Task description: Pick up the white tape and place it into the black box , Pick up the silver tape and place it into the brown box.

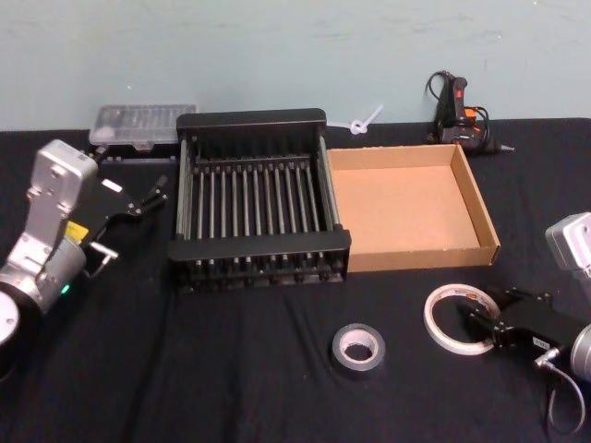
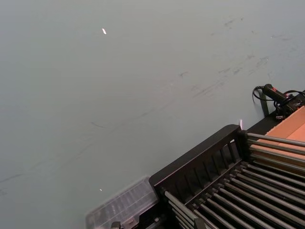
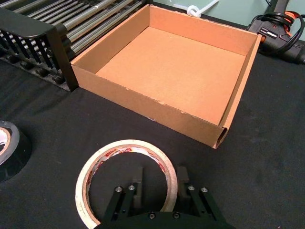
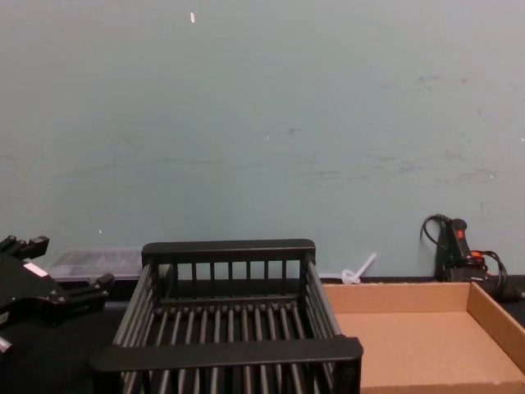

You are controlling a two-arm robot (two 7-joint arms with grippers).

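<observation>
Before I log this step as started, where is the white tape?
The white tape lies flat on the black cloth at the robot's right, in front of the brown box, right of the silver tape. The right hand straddles its rim.

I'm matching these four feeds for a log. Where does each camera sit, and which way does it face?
Head: high, looking down; left gripper, right gripper at white tape, silver tape.
Chest: low, facing the wall across black box; left gripper.
Left wrist: raised, facing wall.
Right wrist: above the white tape, facing brown box.
All four share the black box.
</observation>
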